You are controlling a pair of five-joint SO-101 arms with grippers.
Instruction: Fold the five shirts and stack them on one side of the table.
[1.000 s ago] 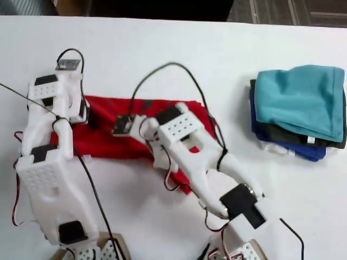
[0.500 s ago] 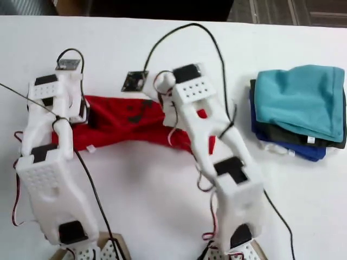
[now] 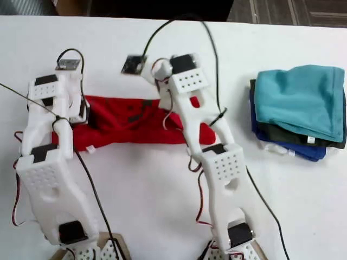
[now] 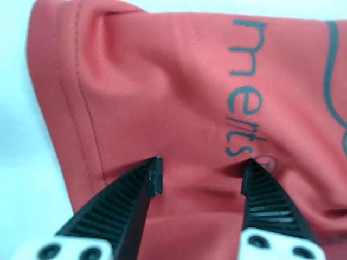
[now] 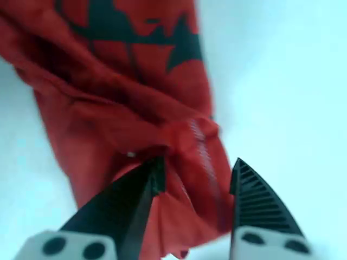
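The high camera looks down from well above and takes in the whole table (image 3: 135,184). The left wrist camera sits close behind the left gripper (image 4: 200,176), and the right one sits close behind the right gripper (image 5: 198,176). Both face the red shirt (image 3: 124,127), which all three views share.

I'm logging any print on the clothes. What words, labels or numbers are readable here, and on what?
Red shirt: dark lettering, cut off at the frame edge; no whole word reads.
Its black print in the right wrist view: blurred, unreadable.
White tag on the stack of folded shirts: too small to read.
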